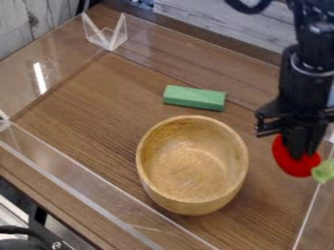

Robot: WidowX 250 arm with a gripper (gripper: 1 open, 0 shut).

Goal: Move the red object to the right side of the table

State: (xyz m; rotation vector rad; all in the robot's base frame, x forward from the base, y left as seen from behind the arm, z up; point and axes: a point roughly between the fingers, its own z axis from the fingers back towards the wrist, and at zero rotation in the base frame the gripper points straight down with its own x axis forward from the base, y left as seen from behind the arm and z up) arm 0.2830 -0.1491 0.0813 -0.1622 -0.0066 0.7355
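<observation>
Hand [299, 156] around rounded red object [295, 158]

Pale whitewashed plank wall [196, 15] runs behind at twelve o'clock; dark floor [16, 227] and cabling visible at seven o'clock; lighting even.

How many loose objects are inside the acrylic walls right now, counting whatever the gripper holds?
3. A flat green rectangular block lies mid-table, a round wooden bowl sits in front of it, and a small red strawberry-like toy hangs in the gripper at the right edge. Nothing appears hidden.
</observation>
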